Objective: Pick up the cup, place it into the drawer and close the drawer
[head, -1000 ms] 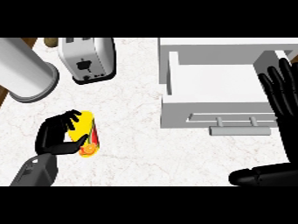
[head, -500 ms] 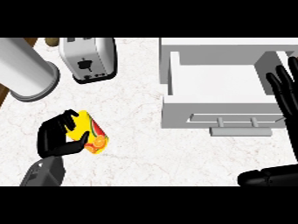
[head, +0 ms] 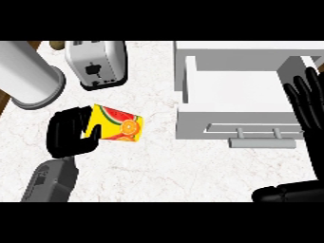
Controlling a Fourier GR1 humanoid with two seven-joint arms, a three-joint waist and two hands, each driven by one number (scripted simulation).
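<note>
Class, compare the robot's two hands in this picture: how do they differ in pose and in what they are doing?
The left robot hand is curled round the yellow fruit-print cup; the right robot hand holds nothing. The left robot hand's fingers are bent, while the right robot hand's fingers are straight and spread. The left robot hand is over the counter near the toaster; the right robot hand is beside the open drawer. Both are black.

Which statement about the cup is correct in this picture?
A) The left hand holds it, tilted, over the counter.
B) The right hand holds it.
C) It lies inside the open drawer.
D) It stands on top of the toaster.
A: the left hand curls round the tilted cup over the counter, left of the open drawer.
</note>
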